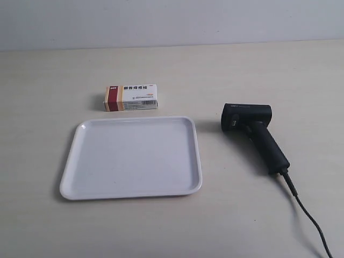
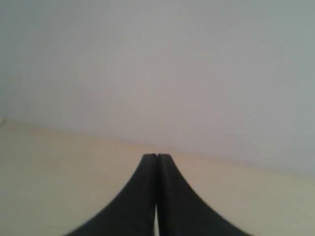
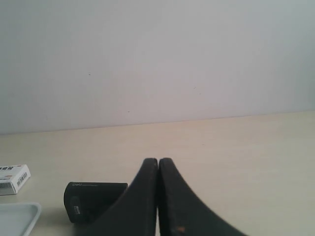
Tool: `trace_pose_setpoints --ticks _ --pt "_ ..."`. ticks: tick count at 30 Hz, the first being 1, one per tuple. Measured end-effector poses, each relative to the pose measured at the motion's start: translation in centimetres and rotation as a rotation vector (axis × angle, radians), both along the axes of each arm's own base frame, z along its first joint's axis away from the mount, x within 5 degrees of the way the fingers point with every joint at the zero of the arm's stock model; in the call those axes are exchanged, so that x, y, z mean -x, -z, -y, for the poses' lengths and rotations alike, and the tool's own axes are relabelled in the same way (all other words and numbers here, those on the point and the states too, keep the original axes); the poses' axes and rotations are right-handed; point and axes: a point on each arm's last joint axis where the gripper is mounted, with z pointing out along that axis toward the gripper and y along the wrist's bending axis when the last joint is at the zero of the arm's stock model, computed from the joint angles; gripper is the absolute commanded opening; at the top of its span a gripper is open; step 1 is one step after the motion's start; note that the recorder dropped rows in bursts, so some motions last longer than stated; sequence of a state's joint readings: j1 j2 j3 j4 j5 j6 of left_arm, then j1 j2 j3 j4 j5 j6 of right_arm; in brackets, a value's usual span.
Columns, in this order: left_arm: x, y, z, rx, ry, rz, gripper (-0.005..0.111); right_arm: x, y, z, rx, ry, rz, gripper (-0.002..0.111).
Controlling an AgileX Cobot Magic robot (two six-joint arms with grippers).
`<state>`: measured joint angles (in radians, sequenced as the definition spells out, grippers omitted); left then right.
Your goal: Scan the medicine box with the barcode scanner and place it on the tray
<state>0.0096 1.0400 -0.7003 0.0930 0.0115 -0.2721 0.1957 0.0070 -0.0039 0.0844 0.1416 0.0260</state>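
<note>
The medicine box (image 1: 131, 97) lies flat on the table just behind the white tray (image 1: 80, 183), its dark red band toward the exterior view's left. The tray holds nothing. The black barcode scanner (image 1: 252, 130) lies on its side beside the tray, toward the exterior view's right, with its cable (image 1: 306, 212) trailing to the lower right corner. Neither arm shows in the exterior view. My left gripper (image 2: 157, 156) is shut over bare table, holding nothing. My right gripper (image 3: 158, 160) is also shut and holding nothing; beyond it lie the scanner head (image 3: 91, 199), the box end (image 3: 14, 179) and a tray corner (image 3: 19, 216).
A pale wall (image 1: 172, 21) rises behind the light wooden table (image 1: 258, 70). The scanner cable runs off the exterior view's lower right edge.
</note>
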Motion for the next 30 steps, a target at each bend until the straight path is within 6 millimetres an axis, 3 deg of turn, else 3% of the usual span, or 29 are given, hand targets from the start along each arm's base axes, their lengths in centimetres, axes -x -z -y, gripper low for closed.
trace_pose_setpoints --ticks 1,4,6,9,12,14,21,26,30 --pt "-4.2 1.2 1.0 -0.064 0.05 -0.218 0.0 0.0 0.0 0.0 0.0 0.0 0.001 0.0" --pt "-10.2 3.7 4.2 -0.256 0.28 -0.564 0.0 0.0 -0.1 0.0 -0.001 0.001 0.006 0.0" --pt "-13.4 5.0 7.3 -0.357 0.586 -0.683 0.0 0.0 -0.1 0.0 -0.002 0.001 0.009 0.0" --pt "-16.7 6.5 11.1 -0.434 1.015 -0.611 0.0 0.0 -0.1 0.0 -0.002 0.001 0.01 0.0" --pt "-19.4 8.2 13.4 -0.42 1.19 -0.471 0.007 0.0 -0.1 0.0 -0.001 0.001 0.013 0.0" --pt "-20.6 9.5 13.8 -0.433 1.202 -0.433 0.022 0.0 -0.2 0.0 0.001 0.002 0.018 0.0" --pt "-22.6 15.2 14.0 -0.49 1.214 -0.443 0.105 0.0 -0.3 0.0 -0.002 0.003 0.031 0.0" --pt "-22.2 17.3 14.8 -0.573 1.355 -0.406 0.104 0.0 -0.3 0.0 -0.002 0.003 0.031 0.0" --pt "-22.6 18.9 15.0 -0.616 1.361 -0.394 0.104 0.0 -0.3 0.0 -0.002 0.003 0.031 0.0"
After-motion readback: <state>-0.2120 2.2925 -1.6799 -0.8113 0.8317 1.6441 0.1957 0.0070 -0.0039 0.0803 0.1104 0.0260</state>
